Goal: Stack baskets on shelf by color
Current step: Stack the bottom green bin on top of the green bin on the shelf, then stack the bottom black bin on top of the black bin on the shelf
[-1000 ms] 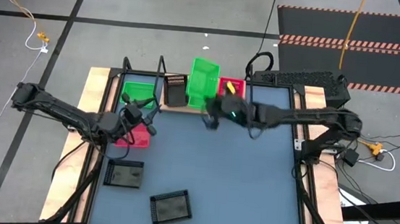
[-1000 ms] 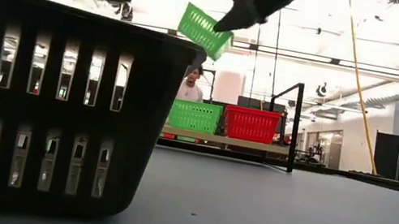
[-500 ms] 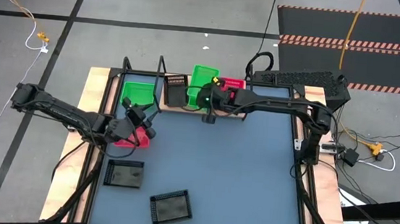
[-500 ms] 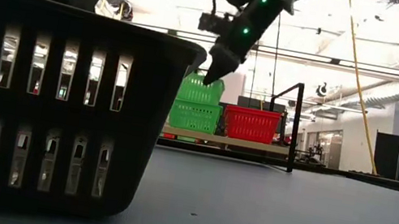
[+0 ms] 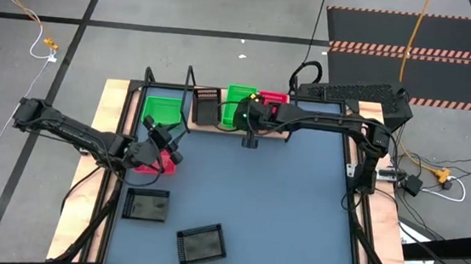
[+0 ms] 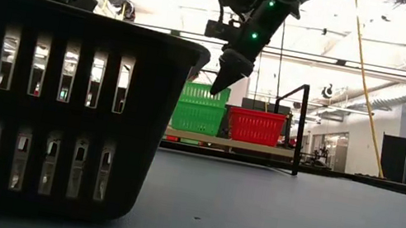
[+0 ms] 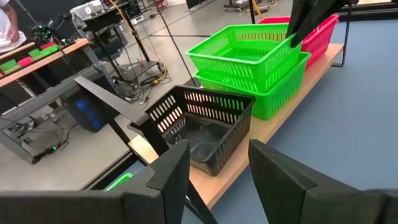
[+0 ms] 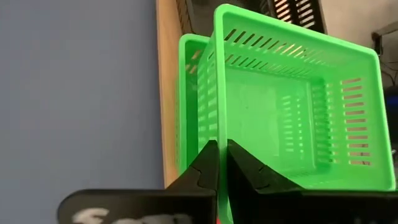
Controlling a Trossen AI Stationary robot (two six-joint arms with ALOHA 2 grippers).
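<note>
While the right gripper pinches the upper green basket nested on another on the shelf, one green, one pink and two black baskets remain on the table; the left gripper hangs open.

A near black basket fills the low view's left — cropped, hiding the table behind.
</note>
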